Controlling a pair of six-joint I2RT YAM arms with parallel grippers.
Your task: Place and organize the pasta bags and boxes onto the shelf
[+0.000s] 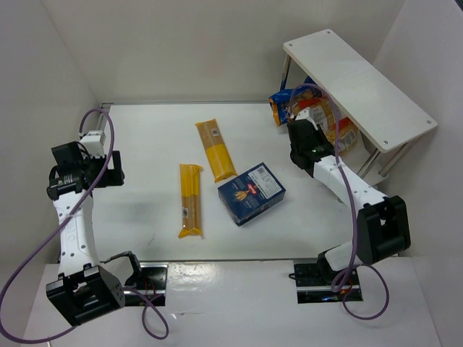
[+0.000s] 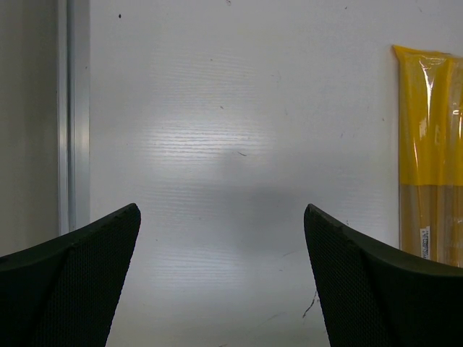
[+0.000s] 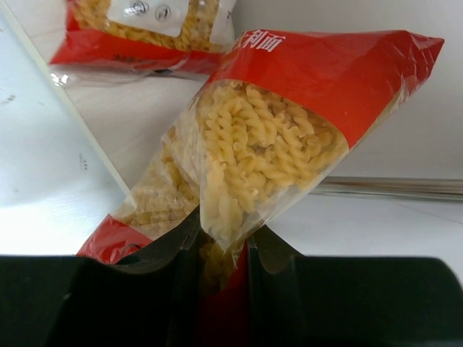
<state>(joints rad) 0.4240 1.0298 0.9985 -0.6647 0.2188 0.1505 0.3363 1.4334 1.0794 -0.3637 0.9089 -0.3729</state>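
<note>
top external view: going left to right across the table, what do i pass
left gripper → nearer spaghetti packet → farther spaghetti packet → dark blue pasta box → right gripper, shut on a red-edged pasta bag → shelf

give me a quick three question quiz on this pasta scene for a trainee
1. Fill in: ___ long spaghetti packets lie on the table.
2. What is the right gripper shut on? A) nothing B) a spaghetti packet C) a red-edged bag of spiral pasta
3. True or false: the left gripper is open and holds nothing.
Key: 1 two; 2 C; 3 true.
</note>
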